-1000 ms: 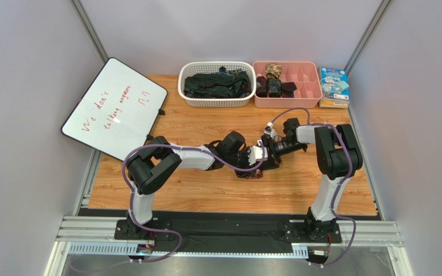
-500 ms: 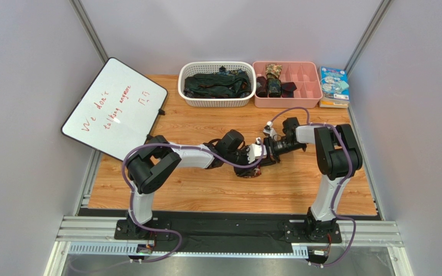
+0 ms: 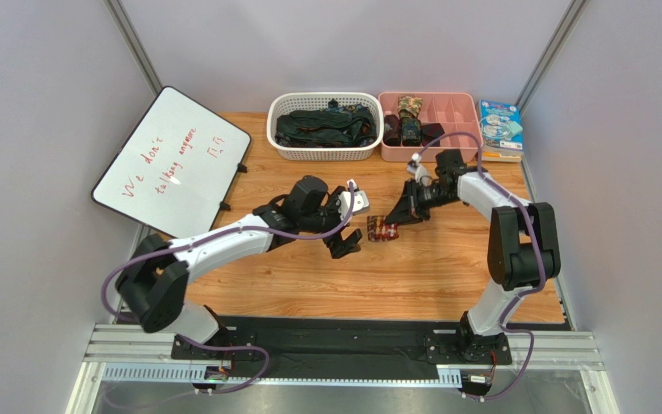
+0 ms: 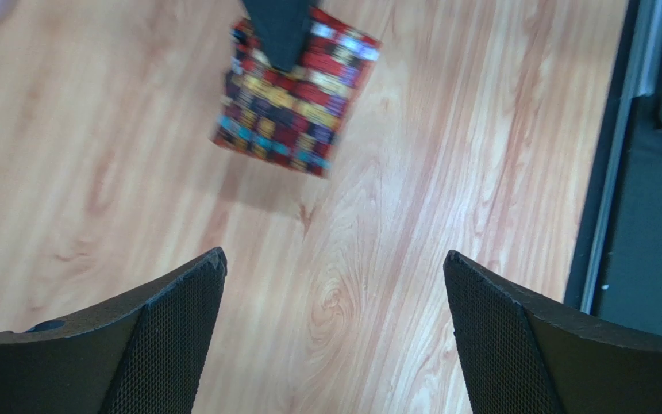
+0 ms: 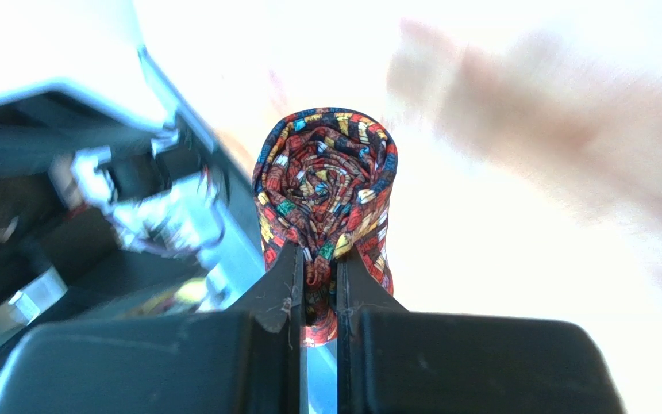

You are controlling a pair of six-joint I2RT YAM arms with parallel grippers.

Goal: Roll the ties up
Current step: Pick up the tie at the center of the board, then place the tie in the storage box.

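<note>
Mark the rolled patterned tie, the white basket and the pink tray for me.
rolled patterned tie (image 5: 326, 185): right wrist view, centre of the coil's spiral.
white basket (image 3: 324, 153): top external view, front wall.
pink tray (image 3: 434, 156): top external view, front wall.

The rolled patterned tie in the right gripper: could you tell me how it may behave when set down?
The rolled tie is soft fabric, so it probably squashes where the right gripper pinches its edge. The coil looks tight but unfastened, so it may loosen once released. Being round, it could roll on its side.
</note>
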